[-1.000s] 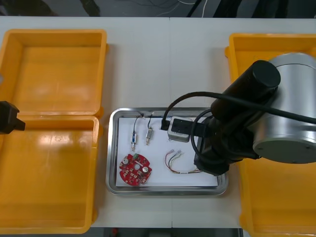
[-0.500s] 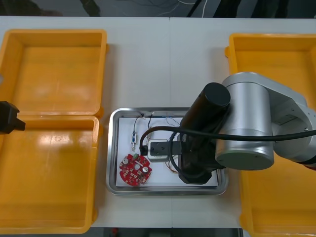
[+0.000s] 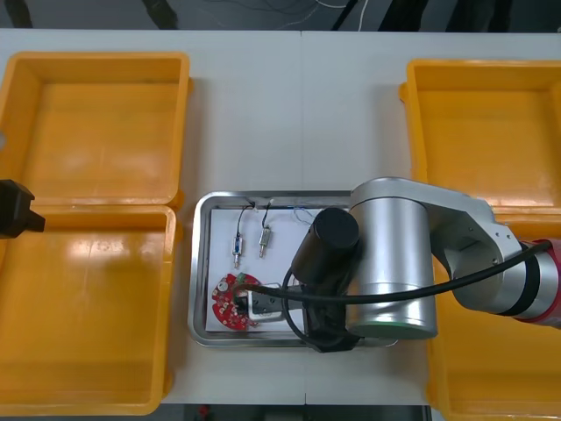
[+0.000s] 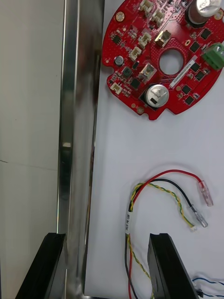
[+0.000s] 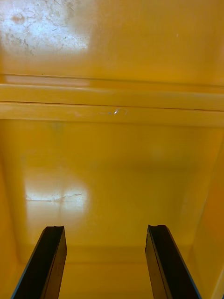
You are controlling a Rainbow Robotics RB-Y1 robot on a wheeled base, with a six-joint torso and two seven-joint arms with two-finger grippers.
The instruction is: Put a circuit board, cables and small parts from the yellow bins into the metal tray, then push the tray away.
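Right gripper (image 4: pixel 106 240): fingers spread, holding nothing; metal tray (image 3: pixel 200 263) rim runs between them, lower centre of front frame | round red circuit board (image 4: pixel 163 56) and red and yellow cable (image 4: pixel 161 184) lie inside tray on white lining | left gripper (image 5: pixel 105 231): fingers apart, empty; over yellow bin (image 5: pixel 112 163), front frame's left edge
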